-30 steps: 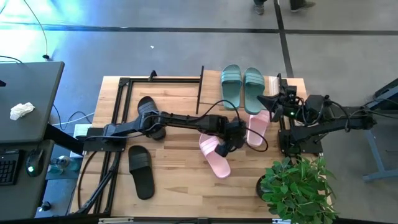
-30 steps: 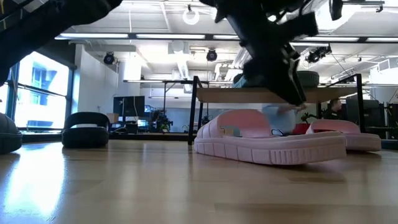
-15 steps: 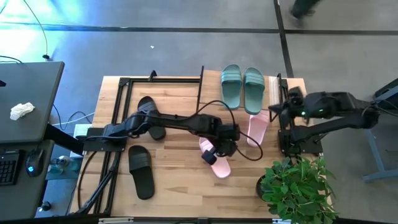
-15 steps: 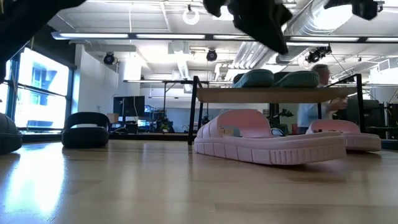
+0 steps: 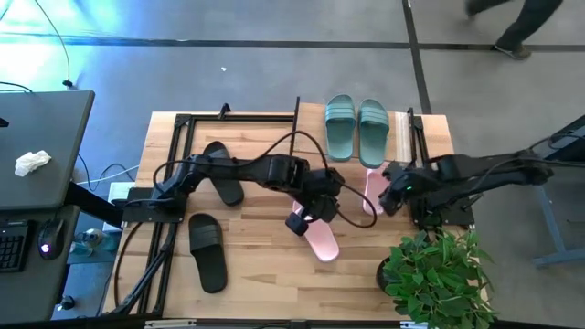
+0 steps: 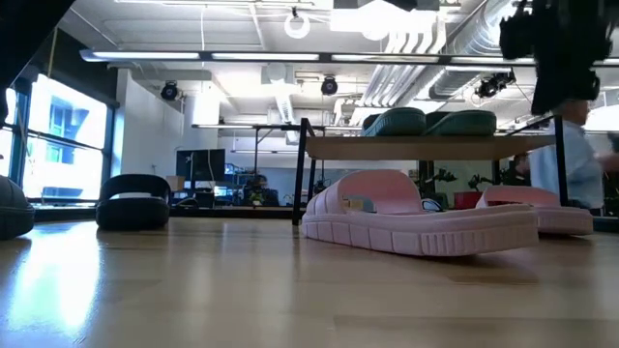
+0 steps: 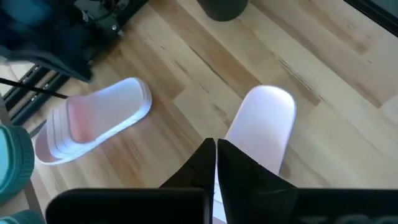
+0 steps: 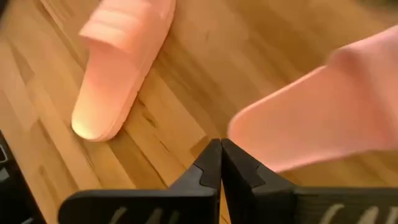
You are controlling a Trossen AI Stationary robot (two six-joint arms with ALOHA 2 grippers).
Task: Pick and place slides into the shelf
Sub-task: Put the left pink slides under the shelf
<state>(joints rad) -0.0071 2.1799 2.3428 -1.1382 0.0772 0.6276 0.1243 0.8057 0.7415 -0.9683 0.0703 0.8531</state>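
Two sage-green slides (image 5: 355, 126) lie on the shelf's top board (image 6: 338, 148). One pink slide (image 5: 321, 240) rests sole-down on the tabletop near the middle, and the other (image 5: 373, 185) lies beside the shelf. My left gripper (image 5: 304, 217) hovers shut high above the nearer pink slide, holding nothing. My right gripper (image 5: 388, 197) is shut and empty, above the farther pink slide (image 8: 311, 112). Two black slides (image 5: 219, 172) (image 5: 207, 252) lie at the left.
A potted plant (image 5: 439, 272) stands at the table's near right corner. A black metal frame (image 5: 183, 128) runs along the table's far left. Bare wood lies between the black slides and the pink ones. A person (image 6: 580, 159) moves beyond the table.
My left gripper has shut, risen out of the low view and moved toward the table's left, from between the pink slides to above the nearer one. My right gripper has come from beside the shelf toward the near edge, to the farther pink slide. The slides have not moved.
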